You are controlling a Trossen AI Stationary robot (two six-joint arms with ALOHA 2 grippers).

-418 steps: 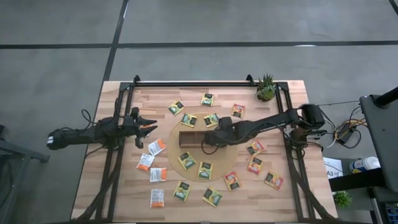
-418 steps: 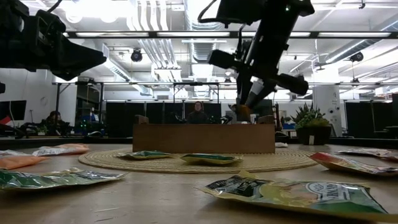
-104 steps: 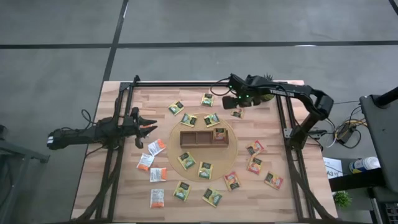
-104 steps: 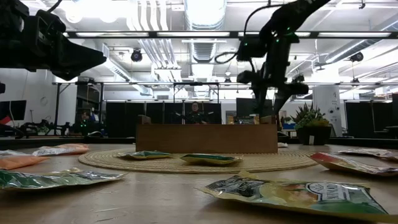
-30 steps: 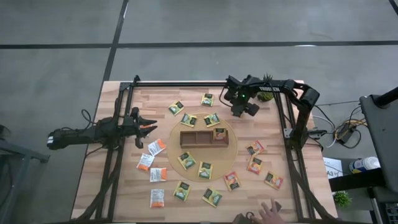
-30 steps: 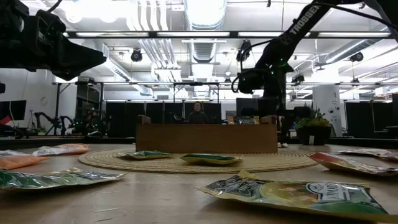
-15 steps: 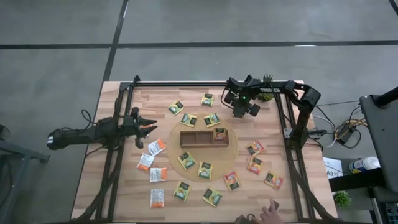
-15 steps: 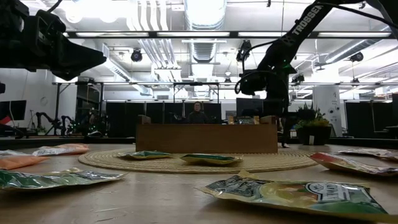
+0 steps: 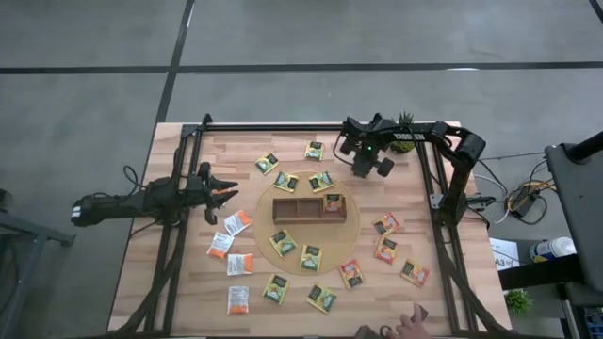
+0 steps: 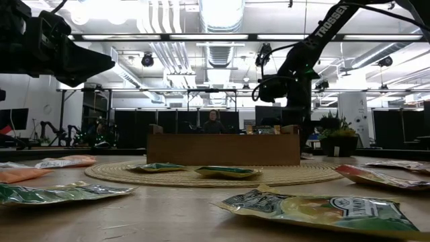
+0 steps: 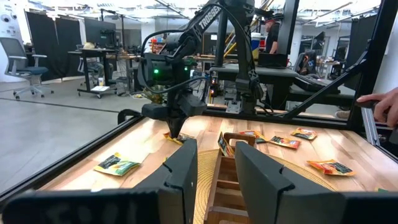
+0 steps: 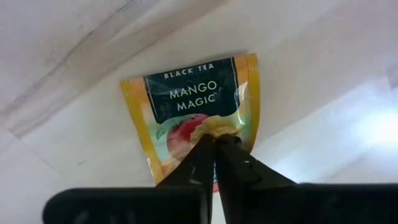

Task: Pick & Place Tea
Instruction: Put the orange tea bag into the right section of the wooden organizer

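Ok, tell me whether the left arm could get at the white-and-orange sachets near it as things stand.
Probably yes. The left hand hovers just beyond the nearest white-and-orange sachet, with nothing between them; the tray and the right hand, shut on a Mango Magic sachet, sit well away.

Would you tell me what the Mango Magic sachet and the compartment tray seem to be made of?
Mango Magic sachet: likely glossy foil or plastic-coated paper, given the glare and crinkled edge. Tray: apparently brown wood with a matte look. Right gripper is shut on the sachet.
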